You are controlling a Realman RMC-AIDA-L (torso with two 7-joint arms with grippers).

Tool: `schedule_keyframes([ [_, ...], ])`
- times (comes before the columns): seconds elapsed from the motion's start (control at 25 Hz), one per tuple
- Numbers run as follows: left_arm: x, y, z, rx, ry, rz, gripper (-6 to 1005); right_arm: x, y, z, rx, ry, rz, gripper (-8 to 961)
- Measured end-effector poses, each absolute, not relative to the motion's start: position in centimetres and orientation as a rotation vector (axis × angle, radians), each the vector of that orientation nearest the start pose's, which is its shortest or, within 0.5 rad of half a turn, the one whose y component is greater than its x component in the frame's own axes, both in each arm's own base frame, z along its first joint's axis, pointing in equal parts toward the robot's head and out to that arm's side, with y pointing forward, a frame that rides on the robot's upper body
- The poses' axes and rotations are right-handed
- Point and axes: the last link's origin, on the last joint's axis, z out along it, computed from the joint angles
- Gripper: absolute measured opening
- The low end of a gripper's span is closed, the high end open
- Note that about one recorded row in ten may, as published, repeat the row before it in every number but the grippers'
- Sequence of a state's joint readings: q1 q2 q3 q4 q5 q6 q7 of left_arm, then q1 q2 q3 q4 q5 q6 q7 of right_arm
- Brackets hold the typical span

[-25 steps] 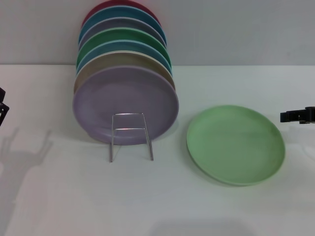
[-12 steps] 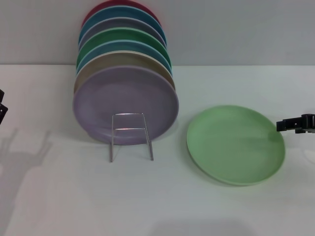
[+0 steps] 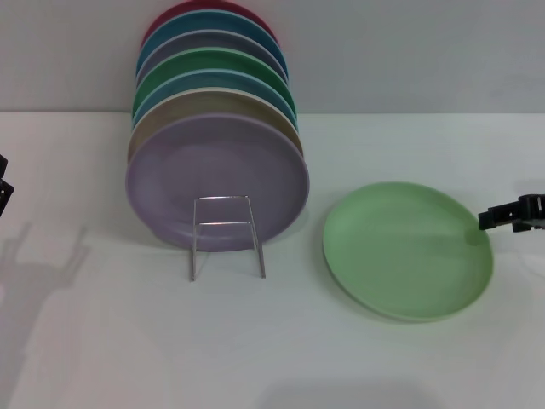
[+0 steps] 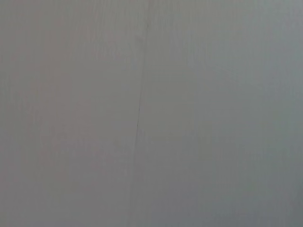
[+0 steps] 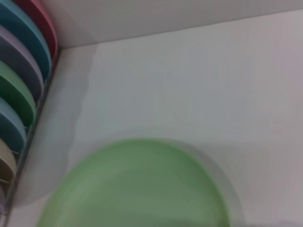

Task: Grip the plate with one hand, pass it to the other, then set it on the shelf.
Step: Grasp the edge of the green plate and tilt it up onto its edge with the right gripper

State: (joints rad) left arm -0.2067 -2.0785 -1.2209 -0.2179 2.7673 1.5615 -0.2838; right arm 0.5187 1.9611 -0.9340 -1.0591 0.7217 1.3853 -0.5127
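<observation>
The light green plate (image 3: 407,250) lies flat on the white table, to the right of the shelf. My right gripper (image 3: 502,216) reaches in from the right edge of the head view, its black tip just above the plate's far right rim. The right wrist view shows the plate (image 5: 137,184) close below, with none of that arm's own gripper in the picture. The shelf is a wire rack (image 3: 226,234) with several plates standing upright in it, a lilac plate (image 3: 217,179) at the front. My left gripper (image 3: 4,186) is parked at the left edge.
Behind the lilac plate stand beige, blue, dark green and red plates (image 3: 213,77), also seen in the right wrist view as the row of plates (image 5: 19,94). A grey wall (image 3: 409,51) runs behind the table. The left wrist view holds only a plain grey surface (image 4: 151,113).
My right gripper has come in leftward and slightly down, reaching the plate's right rim. The plate, the rack and the left arm have not moved.
</observation>
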Motion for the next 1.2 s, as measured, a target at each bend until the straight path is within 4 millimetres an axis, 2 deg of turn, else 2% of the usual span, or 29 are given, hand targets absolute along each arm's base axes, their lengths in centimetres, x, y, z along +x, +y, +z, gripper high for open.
schedule_keyframes([
  [0.32, -32.8, 25.7, 2.0, -1.482, -0.379, -0.988, 862, 27.3, 38.8, 8.5, -2.113, 1.53, -0.102, 641],
  [0.64, -32.7, 25.8, 2.0, -1.484, -0.378, -0.989, 862, 26.1, 39.3, 7.8, -2.146, 1.511, -0.131, 641],
  [1.2, -32.7, 25.8, 2.0, -1.484, -0.377, -0.99, 861, 25.8, 39.4, 7.5, -2.128, 1.542, -0.153, 642],
])
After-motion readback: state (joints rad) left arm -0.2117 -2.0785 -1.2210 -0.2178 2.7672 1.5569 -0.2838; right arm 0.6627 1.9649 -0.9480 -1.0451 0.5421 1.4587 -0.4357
